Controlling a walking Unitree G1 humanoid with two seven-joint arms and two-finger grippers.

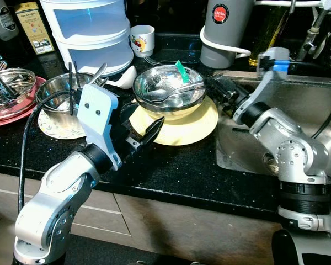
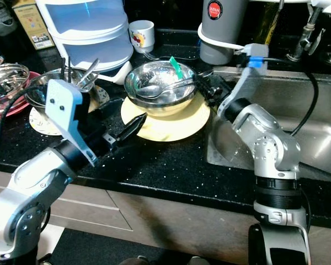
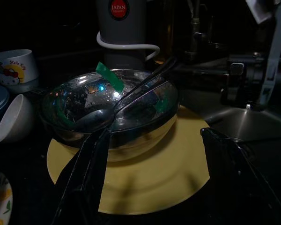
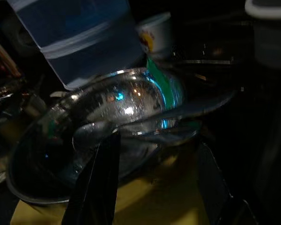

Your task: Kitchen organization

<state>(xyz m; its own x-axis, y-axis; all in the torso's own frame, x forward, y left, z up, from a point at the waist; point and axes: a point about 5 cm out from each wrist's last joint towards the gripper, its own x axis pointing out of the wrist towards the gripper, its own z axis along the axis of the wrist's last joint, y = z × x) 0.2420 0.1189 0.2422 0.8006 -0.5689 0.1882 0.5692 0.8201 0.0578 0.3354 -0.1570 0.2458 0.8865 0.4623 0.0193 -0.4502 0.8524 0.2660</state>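
Note:
A steel bowl [image 1: 168, 88] stands on a yellow plate [image 1: 196, 130] on the black counter. Inside it lie a metal spoon [image 1: 164, 95] and a strip of green tape [image 1: 181, 72]; the spoon's handle points toward the sink. My left gripper [image 1: 144, 132] is open at the plate's near-left edge, and in the left wrist view its fingers [image 3: 91, 168] are spread low before the bowl [image 3: 107, 101]. My right gripper [image 1: 222, 89] reaches in from the sink side, open, right beside the bowl's rim [image 4: 131, 126] and the spoon handle [image 4: 201, 105].
A steel sink [image 1: 300, 110] lies at the right. A grey flask [image 1: 226, 27], white mug [image 1: 142, 40] and stacked white containers [image 1: 94, 33] line the back. A smaller steel bowl of utensils [image 1: 63, 91] and a glass bowl on a red plate [image 1: 8, 88] stand left.

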